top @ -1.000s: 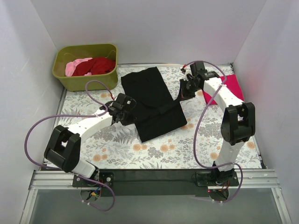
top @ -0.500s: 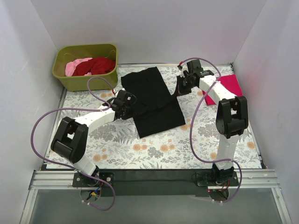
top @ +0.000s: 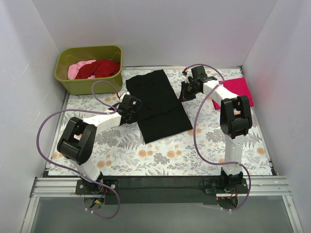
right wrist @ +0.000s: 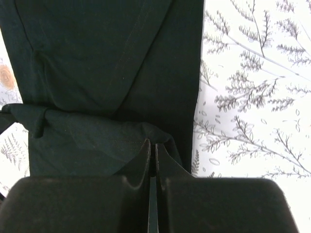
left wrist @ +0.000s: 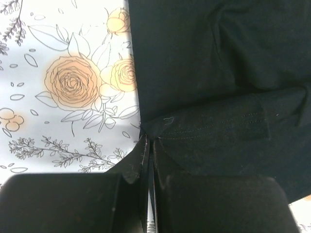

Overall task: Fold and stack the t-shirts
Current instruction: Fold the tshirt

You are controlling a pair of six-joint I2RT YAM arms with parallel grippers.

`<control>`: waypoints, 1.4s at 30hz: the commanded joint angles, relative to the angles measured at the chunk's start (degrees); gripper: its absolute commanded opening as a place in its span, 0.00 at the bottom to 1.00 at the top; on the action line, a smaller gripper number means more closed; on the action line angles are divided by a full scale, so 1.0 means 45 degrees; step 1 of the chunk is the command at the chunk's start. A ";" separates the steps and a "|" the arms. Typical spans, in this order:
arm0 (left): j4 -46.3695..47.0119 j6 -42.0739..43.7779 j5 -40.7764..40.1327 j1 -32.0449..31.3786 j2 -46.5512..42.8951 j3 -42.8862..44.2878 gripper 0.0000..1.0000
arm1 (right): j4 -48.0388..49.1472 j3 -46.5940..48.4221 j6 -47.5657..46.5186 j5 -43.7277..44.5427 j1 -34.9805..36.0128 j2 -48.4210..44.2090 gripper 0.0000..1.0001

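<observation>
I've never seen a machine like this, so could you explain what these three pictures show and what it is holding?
This is a pair of robot arms, a left arm and a right arm, bolted side by side. The wide picture looks down from above and behind them. The two close-ups come from a small camera on each wrist, with that arm's dark tool at the bottom. On the floral table cloth lies a black t-shirt, partly folded. The left tool is shut on its left edge, and the right tool is shut on bunched fabric at its right side. A magenta t-shirt lies flat at the far right. The green tub at the far left holds a dark red t-shirt and a pale pink t-shirt.
</observation>
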 commanded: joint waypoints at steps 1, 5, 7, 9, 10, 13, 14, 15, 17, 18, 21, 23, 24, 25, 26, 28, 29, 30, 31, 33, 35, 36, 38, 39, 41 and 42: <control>0.0461 0.0286 -0.0909 0.0122 0.0139 0.0056 0.07 | 0.1092 0.0343 0.0171 -0.0164 -0.0052 0.0202 0.06; 0.0637 0.0481 -0.1105 0.0142 0.0315 0.0271 0.13 | 0.1385 0.0206 0.0289 0.0225 -0.0071 0.0086 0.07; 0.0637 0.0540 -0.1126 0.0142 0.0374 0.0389 0.13 | 0.1502 0.0264 0.0288 0.0324 -0.0071 0.0085 0.07; 0.0637 0.0599 -0.1087 0.0142 0.0491 0.0506 0.14 | 0.1503 0.0381 0.0308 0.0363 -0.0071 0.0182 0.07; 0.0637 0.0618 -0.1067 0.0142 0.0511 0.0526 0.16 | 0.1503 0.0401 0.0347 0.0344 -0.0091 0.0202 0.08; 0.0792 0.0696 -0.1067 0.0142 0.0375 0.0526 0.29 | 0.1503 0.0304 0.0444 0.0480 -0.0071 0.0086 0.27; 0.0851 0.0716 -0.1067 0.0142 0.0278 0.0526 0.34 | 0.1600 0.0091 0.0464 0.0500 -0.0033 -0.0186 0.37; 0.0832 0.0716 -0.1029 0.0142 -0.0013 0.0526 0.47 | 0.1697 -0.0085 0.0445 0.0558 -0.0052 -0.0382 0.40; 0.0832 0.0716 -0.0853 0.0142 -0.0424 0.0565 0.58 | 0.1893 -0.0688 0.0348 0.0578 0.0064 -0.1082 0.47; 0.0832 0.0716 -0.0620 0.0084 -0.0677 0.0507 0.65 | 0.2068 -0.0905 0.0308 0.0655 0.0143 -0.1358 0.47; 0.0754 0.0716 -0.0501 -0.0111 -0.1908 0.0292 0.70 | 0.2787 -0.2364 0.0347 0.0695 0.0397 -0.2607 0.47; 0.0423 0.0599 -0.0442 -0.0521 -0.2803 0.0078 0.71 | 0.3317 -0.3150 0.0502 0.0617 0.0611 -0.3523 0.46; 0.0345 0.0521 -0.0423 -0.0928 -0.3080 -0.0001 0.71 | 0.3822 -0.3946 0.0677 0.0443 0.0689 -0.3780 0.45; 0.0228 0.0405 -0.0326 -0.1164 -0.3295 -0.0234 0.68 | 0.4117 -0.4264 0.0737 0.0287 0.0787 -0.4072 0.43; 0.0207 0.0288 -0.0364 -0.1457 -0.3587 -0.0410 0.66 | 0.4313 -0.4557 0.0834 0.0169 0.0943 -0.4114 0.41; 0.0285 -0.0044 -0.0287 -0.2197 -0.3668 -0.0877 0.56 | 0.4704 -0.5006 0.1010 -0.0162 0.1100 -0.4076 0.33; 0.0343 -0.0181 -0.0054 -0.2376 -0.3591 -0.0977 0.47 | 0.4764 -0.5048 0.1069 -0.0280 0.1216 -0.3824 0.27; 0.0382 -0.0318 -0.0013 -0.2706 -0.3320 -0.1094 0.44 | 0.4823 -0.5067 0.1128 -0.0397 0.1276 -0.3667 0.27; 0.0518 -0.0338 0.0065 -0.2845 -0.3104 -0.1153 0.40 | 0.4901 -0.5068 0.1225 -0.0631 0.1334 -0.3510 0.26; 0.0714 -0.0319 0.0377 -0.3041 -0.2423 -0.1232 0.27 | 0.5194 -0.5048 0.1265 -0.0691 0.1510 -0.3022 0.24; 0.1200 -0.0222 0.0533 -0.3217 -0.1991 -0.1310 0.22 | 0.5447 -0.4854 0.1420 -0.1002 0.1608 -0.2477 0.23; 0.1319 -0.0144 0.0708 -0.3237 -0.1776 -0.1329 0.17 | 0.5506 -0.4756 0.1498 -0.1139 0.1628 -0.2280 0.23; 0.1457 -0.0143 0.0846 -0.3296 -0.1248 -0.1349 0.15 | 0.5585 -0.4367 0.1615 -0.1491 0.1705 -0.1658 0.23; 0.1476 -0.0143 0.1001 -0.3296 -0.1130 -0.1426 0.14 | 0.5662 -0.4248 0.1616 -0.1666 0.1725 -0.1460 0.23; 0.1594 -0.0182 0.1197 -0.3315 -0.0857 -0.1524 0.14 | 0.5663 -0.3975 0.1694 -0.1824 0.1803 -0.0837 0.23; 0.1632 -0.0182 0.1295 -0.3315 -0.0778 -0.1641 0.14 | 0.5702 -0.3722 0.1811 -0.1882 0.1823 -0.0620 0.23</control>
